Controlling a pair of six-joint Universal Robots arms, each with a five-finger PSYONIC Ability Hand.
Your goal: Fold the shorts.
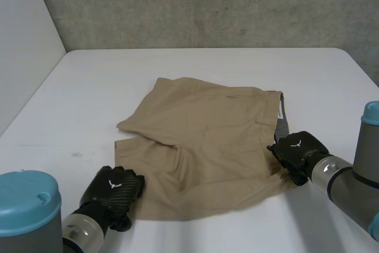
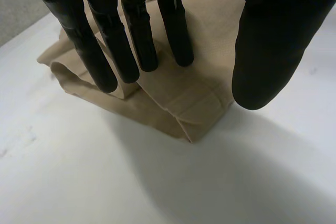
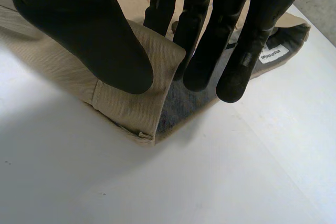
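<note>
Tan shorts [image 1: 201, 146] lie flat on the white table [image 1: 89, 87], with one leg partly folded over and the waistband toward my right. At the near leg's hem corner sits my left hand [image 1: 115, 188]. In the left wrist view its fingers [image 2: 126, 40] reach down straight onto the hem [image 2: 178, 103], the thumb stands apart, and nothing is pinched. My right hand [image 1: 296, 149] is at the near waistband corner. In the right wrist view its thumb [image 3: 89, 30] lies on the tan outer band [image 3: 126, 108] and its fingers [image 3: 231, 51] are inside on the grey lining, pinching that layer.
A white label [image 3: 273, 54] shows inside the waistband. A grey wall [image 1: 207, 4] runs along the table's far edge and a pale panel [image 1: 23, 39] stands at the far left. Bare table surrounds the shorts.
</note>
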